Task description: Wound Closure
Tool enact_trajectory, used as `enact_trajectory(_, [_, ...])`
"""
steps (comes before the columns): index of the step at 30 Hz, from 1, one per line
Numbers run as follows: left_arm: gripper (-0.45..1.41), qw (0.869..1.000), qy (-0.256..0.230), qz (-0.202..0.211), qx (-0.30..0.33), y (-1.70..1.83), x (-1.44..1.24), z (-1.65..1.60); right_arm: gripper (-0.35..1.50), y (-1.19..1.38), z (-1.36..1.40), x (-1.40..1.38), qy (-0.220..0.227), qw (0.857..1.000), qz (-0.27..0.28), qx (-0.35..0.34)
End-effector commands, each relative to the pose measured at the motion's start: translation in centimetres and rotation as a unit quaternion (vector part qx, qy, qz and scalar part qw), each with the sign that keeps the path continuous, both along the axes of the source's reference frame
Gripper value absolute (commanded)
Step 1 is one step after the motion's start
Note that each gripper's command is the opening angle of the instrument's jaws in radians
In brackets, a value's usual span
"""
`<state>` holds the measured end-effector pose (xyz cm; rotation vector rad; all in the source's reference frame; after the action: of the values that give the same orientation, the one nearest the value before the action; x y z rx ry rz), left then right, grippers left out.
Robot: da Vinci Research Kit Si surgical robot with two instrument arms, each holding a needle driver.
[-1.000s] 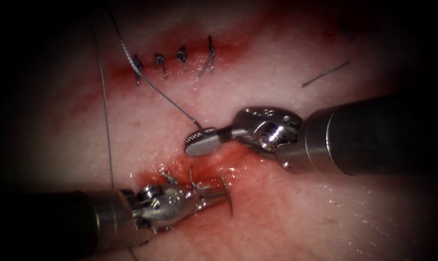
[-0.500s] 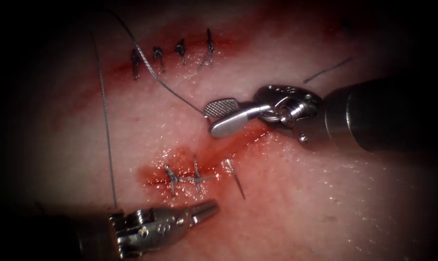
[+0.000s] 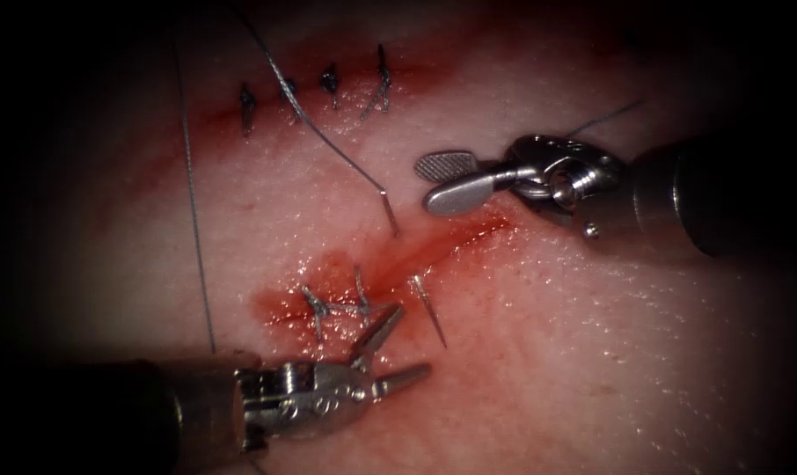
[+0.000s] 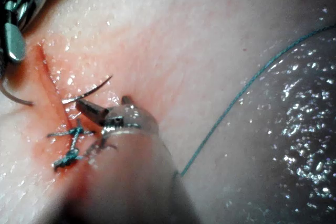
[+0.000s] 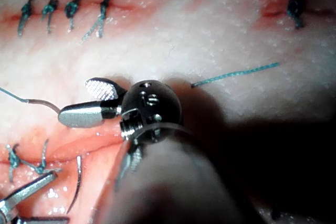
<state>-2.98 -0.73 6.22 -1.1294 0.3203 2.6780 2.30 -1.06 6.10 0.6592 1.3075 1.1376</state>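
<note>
Needle in tissue, seemingly unheld.

Endoscope looks down from above and in front; wrist views sit close; all share the cut.

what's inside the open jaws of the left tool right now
Nothing: the left tool gapes empty beside the needle, whose middle is buried in the tissue. The right tool is open, empty too.

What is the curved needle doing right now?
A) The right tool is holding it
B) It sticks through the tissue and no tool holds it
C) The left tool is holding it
B: the needle passes through the tissue across the cut, while the left end effector and the right end effector are both open and hold nothing.
</note>
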Motion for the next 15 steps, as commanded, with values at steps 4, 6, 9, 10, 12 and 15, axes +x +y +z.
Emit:
enact_trajectory(4, [0.52, 1.000, 0.011, 0.001, -0.013, -0.01, -0.10, 0.12, 1.13, -0.04, 0.07, 0.08, 0.001, 1.000, -0.001, -0.001])
enact_trajectory(6, [0.37, 1.000, 0.018, 0.006, -0.023, -0.02, -0.14, 0.16, 1.11, -0.04, 0.08, 0.08, 0.001, 1.000, -0.001, -0.001])
enact_trajectory(9, [0.61, 0.999, 0.016, 0.009, -0.026, -0.04, -0.21, 0.23, 1.11, -0.05, 0.09, 0.08, 0.001, 1.000, -0.001, -0.002])
enact_trajectory(10, [0.72, 0.999, 0.015, 0.015, -0.030, -0.04, -0.23, 0.25, 1.10, -0.05, 0.09, 0.08, 0.001, 1.000, -0.001, -0.002])
enact_trajectory(12, [0.83, 0.999, 0.016, 0.016, -0.032, -0.02, -0.27, 0.27, 1.08, -0.05, 0.09, 0.08, 0.000, 1.000, -0.002, -0.005])
enact_trajectory(15, [0.96, 0.999, 0.016, 0.016, -0.040, 0.06, -0.30, 0.27, 1.05, -0.06, 0.10, 0.08, 0.000, 1.000, -0.002, -0.006])
